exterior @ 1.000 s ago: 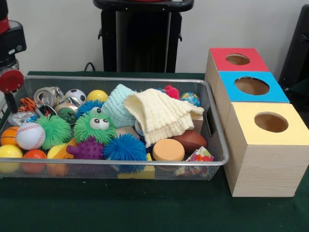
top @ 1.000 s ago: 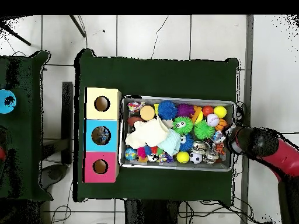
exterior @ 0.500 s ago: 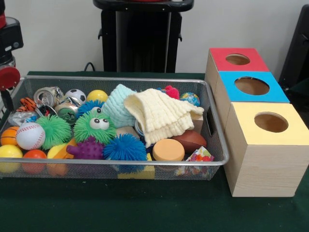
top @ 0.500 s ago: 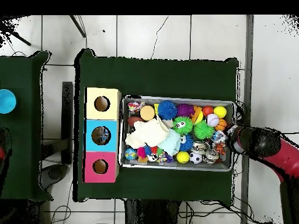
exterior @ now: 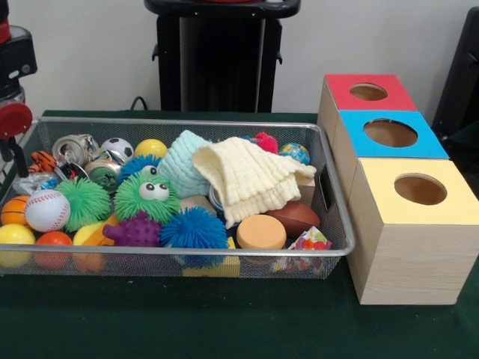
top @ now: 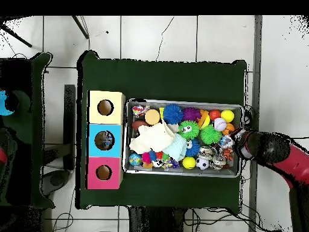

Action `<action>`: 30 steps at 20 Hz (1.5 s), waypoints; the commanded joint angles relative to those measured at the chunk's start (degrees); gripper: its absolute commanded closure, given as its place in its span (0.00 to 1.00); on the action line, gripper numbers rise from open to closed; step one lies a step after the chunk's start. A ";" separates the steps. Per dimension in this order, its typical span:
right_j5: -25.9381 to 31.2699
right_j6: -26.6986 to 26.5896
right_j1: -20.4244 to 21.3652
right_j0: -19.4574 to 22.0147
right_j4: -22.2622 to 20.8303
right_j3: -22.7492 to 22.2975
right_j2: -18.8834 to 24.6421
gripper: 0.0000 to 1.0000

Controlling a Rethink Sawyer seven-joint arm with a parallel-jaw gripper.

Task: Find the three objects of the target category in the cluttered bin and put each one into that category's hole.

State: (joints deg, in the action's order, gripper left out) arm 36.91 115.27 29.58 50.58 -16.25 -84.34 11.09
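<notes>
The wire mesh bin [exterior: 329, 187] [top: 183, 173] is packed with toys: a baseball [exterior: 46, 209], a green spiky ball with eyes [exterior: 147, 196], a blue spiky ball [exterior: 193, 229], a soccer ball [exterior: 117, 147], crushed cans [exterior: 75, 148] and a cream cloth [exterior: 247, 179] over a mint one [exterior: 182, 161]. Beside it stand three boxes with round holes: red [exterior: 369, 91], blue [exterior: 391, 132], yellow [exterior: 420, 189]. My gripper [exterior: 10, 142] [top: 240, 145] hangs at the bin's end farthest from the boxes, by the cans; only part of it shows.
The red and black arm [top: 279, 154] reaches in over the floor beside the table. A black pedestal [exterior: 218, 56] stands behind the bin. Green cloth [exterior: 187, 321] covers the table. A second dark table [top: 21, 130] lies past the boxes in the overhead view.
The gripper has shifted slightly outward and up at the bin's end. Nothing in the bin has moved.
</notes>
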 commanded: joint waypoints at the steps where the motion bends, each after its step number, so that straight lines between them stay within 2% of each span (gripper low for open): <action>1: -1.31 1.81 2.27 -1.13 0.56 -6.90 1.58 0.00; 6: -1.21 2.11 2.49 -1.19 0.62 -7.13 1.32 0.00; 9: -2.52 5.04 3.32 -2.37 1.00 -8.37 0.07 0.00; 12: -2.39 5.13 3.37 -2.65 1.26 -8.54 0.02 0.00; 14: -1.29 2.99 1.40 -2.06 1.22 -6.12 1.09 0.00; 17: 0.77 -1.84 -4.88 -0.54 1.29 0.01 3.90 0.00; 19: 1.68 -3.88 -7.46 0.05 1.42 2.34 5.06 0.00; 26: -0.57 -6.66 -12.57 1.11 -0.44 5.87 6.40 0.00; 30: -3.47 -6.52 -11.72 1.52 -1.90 4.23 6.68 0.00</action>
State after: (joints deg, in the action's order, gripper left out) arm 36.89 115.27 22.05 51.19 -16.10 -81.95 12.49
